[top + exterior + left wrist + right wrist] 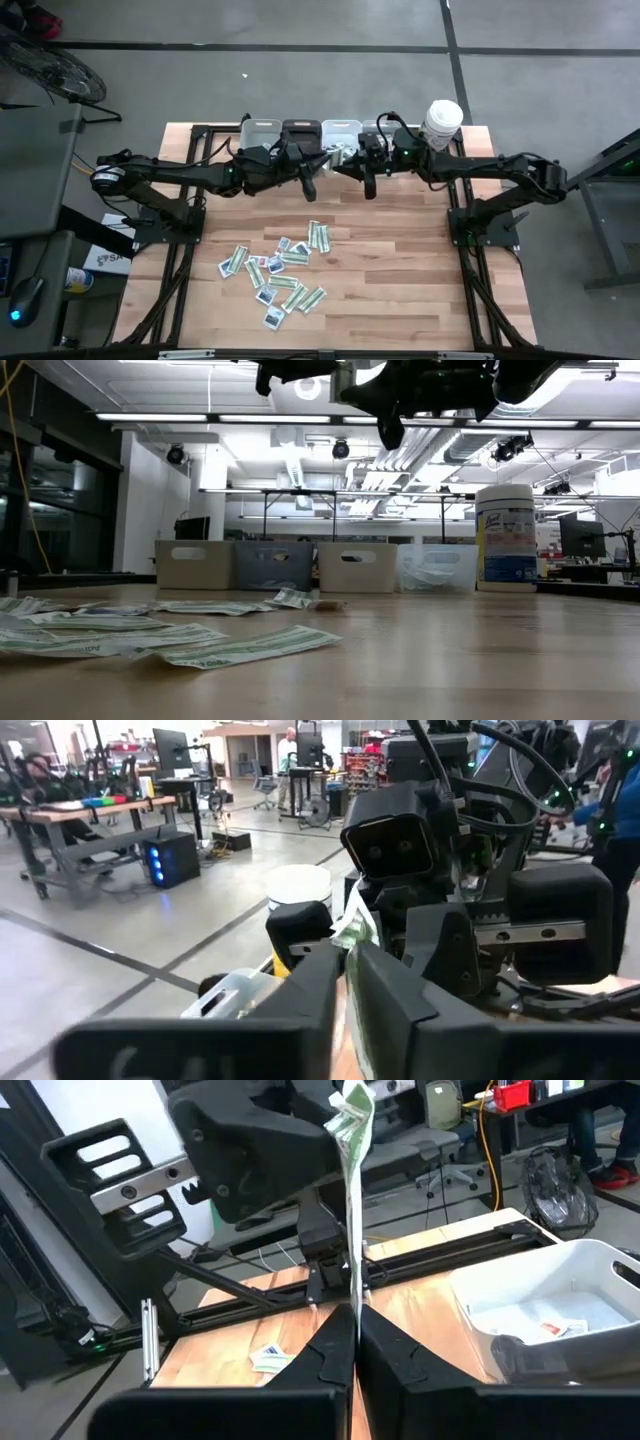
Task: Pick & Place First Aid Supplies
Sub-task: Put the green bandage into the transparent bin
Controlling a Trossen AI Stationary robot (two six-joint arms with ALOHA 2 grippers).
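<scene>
Above the bins (300, 131) at the worktop's (400, 270) far edge, both arms meet in a handover. The right claw (355, 1315) is pinched shut on a green-and-white strip (352, 1200). The left claw (345, 955), nearly closed, touches the same strip; whether it grips, I cannot tell. If both clamp while the arms part, the paper could tear; if both loosen, it likely drops outside the bins. The worktop is pale wood planks, with the other packets (280, 272) scattered mid-worktop. Around it: grey floor, a canister (441, 124), desks and ceiling lights.
</scene>
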